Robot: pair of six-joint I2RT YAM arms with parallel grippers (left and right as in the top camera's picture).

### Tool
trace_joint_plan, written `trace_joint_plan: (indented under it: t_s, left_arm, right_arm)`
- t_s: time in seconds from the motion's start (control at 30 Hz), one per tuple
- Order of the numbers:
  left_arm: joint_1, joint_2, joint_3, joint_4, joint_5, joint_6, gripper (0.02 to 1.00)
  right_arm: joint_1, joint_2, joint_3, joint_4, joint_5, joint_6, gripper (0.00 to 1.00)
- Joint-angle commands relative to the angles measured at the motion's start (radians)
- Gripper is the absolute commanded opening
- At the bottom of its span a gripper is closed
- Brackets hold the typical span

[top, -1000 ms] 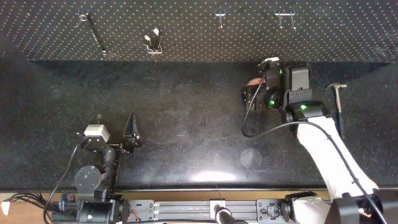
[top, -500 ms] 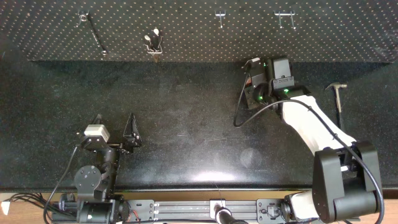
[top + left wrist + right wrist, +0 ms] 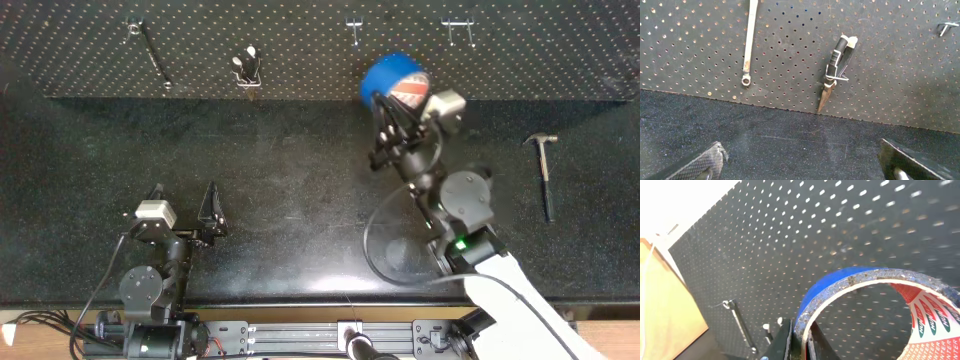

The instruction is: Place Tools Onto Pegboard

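Tape roll point(image 3: 393, 78) just came up off the table point(image 3: 280, 200), my right jaws clamped on its rim, heading for a pegboard point(image 3: 300, 40) hook point(image 3: 353, 28). Hanging's next, I guess. Left jaws wide open, empty.

Lit evenly from overhead, with a pale glare patch on the near middle of the table point(image 3: 335, 283) and fine speckle across its dark surface. Sharp in the left wrist view, with short soft shadows beside the wrench point(image 3: 749, 42) and pliers point(image 3: 836, 70) on the pegboard point(image 3: 890, 75). Smeared by motion blur in the right wrist view, blown out to white beyond the pegboard's edge, soft on the close blue tape roll point(image 3: 840, 287).
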Motion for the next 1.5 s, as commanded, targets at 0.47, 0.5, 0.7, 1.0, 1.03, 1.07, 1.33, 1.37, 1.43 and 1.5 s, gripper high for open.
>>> trace_joint_plan:
  t_s: [0.47, 0.5, 0.7, 1.0, 1.03, 1.07, 1.33, 1.37, 1.43, 1.5]
  left_arm:
    - [0.002, -0.01, -0.002, -0.005, 0.018, 0.016, 0.993]
    - [0.002, -0.01, -0.002, -0.004, 0.018, 0.016, 0.993]
    - [0.002, -0.01, -0.002, -0.004, 0.018, 0.016, 0.993]
    - [0.002, -0.01, -0.002, -0.004, 0.018, 0.016, 0.993]
    - [0.002, -0.01, -0.002, -0.005, 0.018, 0.016, 0.993]
    - [0.002, -0.01, -0.002, -0.005, 0.018, 0.016, 0.993]
    - [0.002, -0.01, -0.002, -0.005, 0.018, 0.016, 0.993]
    - [0.002, -0.01, -0.002, -0.004, 0.018, 0.016, 0.993]
    - [0.002, -0.01, -0.002, -0.005, 0.018, 0.016, 0.993]
    - [0.002, -0.01, -0.002, -0.004, 0.018, 0.016, 0.993]
  right_arm:
    - [0.027, 0.484, 0.375, 0.05, 0.005, 0.012, 0.073]
    - [0.027, 0.484, 0.375, 0.05, 0.005, 0.012, 0.075]
    - [0.027, 0.491, 0.375, 0.042, 0.002, 0.012, 0.073]
    - [0.026, 0.491, 0.375, 0.047, 0.001, 0.058, 0.275]
    - [0.026, 0.491, 0.375, 0.047, 0.0, 0.058, 0.275]
    - [0.026, 0.491, 0.375, 0.047, -0.032, 0.058, 0.277]
    - [0.01, 0.481, 0.374, -0.129, -0.116, 0.057, 0.303]
    - [0.01, 0.45, 0.374, -0.2, -0.116, 0.057, 0.303]
    - [0.01, 0.365, 0.374, -0.348, -0.116, 0.056, 0.312]
    - [0.01, 0.193, 0.332, -0.598, -0.11, 0.045, 0.351]
